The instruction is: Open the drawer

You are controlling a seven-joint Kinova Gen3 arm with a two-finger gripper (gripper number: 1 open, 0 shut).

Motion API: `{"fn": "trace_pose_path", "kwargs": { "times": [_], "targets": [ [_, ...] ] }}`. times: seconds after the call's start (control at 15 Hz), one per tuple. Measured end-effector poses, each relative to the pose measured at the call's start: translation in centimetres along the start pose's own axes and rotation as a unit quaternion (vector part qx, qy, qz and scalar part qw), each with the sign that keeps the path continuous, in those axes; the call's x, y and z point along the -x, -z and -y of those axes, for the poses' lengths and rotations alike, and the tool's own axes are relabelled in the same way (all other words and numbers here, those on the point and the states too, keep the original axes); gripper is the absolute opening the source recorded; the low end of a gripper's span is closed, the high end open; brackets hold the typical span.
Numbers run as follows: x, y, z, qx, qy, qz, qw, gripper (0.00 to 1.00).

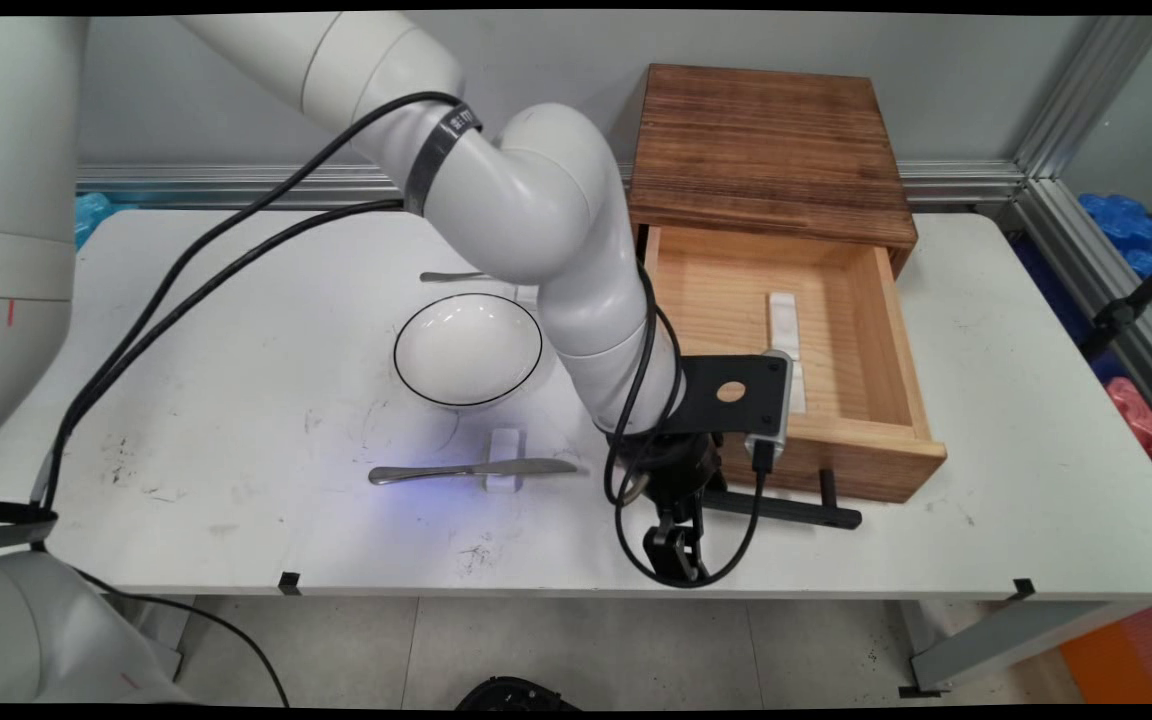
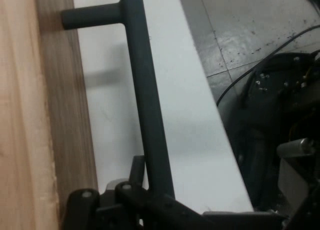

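- A butter knife [image 1: 471,470] lies on the white table [image 1: 236,400] near its front edge, blade pointing right, resting across a small white block [image 1: 503,460].
- Just beyond it sits a white bowl [image 1: 467,349] with a dark rim, empty as far as the main view shows.
- Behind the bowl the handle of another piece of cutlery [image 1: 451,277] pokes out to the left; the arm hides the rest, so its kind cannot be told.
- Right of the bowl the gripper [image 1: 674,545] hangs low at the table's near side, at the left end of the drawer handle [image 1: 786,508], a black bar standing off the drawer front on short posts.
- The hand view shows what the main view does not: the bar [image 2: 145,100] runs down into the gripper's linkage [image 2: 125,202] with the drawer's wooden front [image 2: 30,115] along the left, the table edge and the floor to the right.
- Whether the fingers clamp the bar cannot be told: the fingertips are cut off at the bottom of the hand view and lost among cables in the main view.
- The drawer [image 1: 876,340] is pulled out of a dark wooden cabinet [image 1: 766,150] at the far right of the table; inside lies a white oblong piece [image 1: 784,325], its near end hidden by the camera bracket.
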Motion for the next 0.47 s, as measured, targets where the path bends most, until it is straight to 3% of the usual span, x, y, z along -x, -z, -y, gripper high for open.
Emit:
{"fn": "trace_pose_path", "kwargs": {
  "times": [0.47],
  "targets": [
    [-0.4,0.4,-1.3,0.005,-0.004,-0.005,1.0000,1.00]
  ]
}}
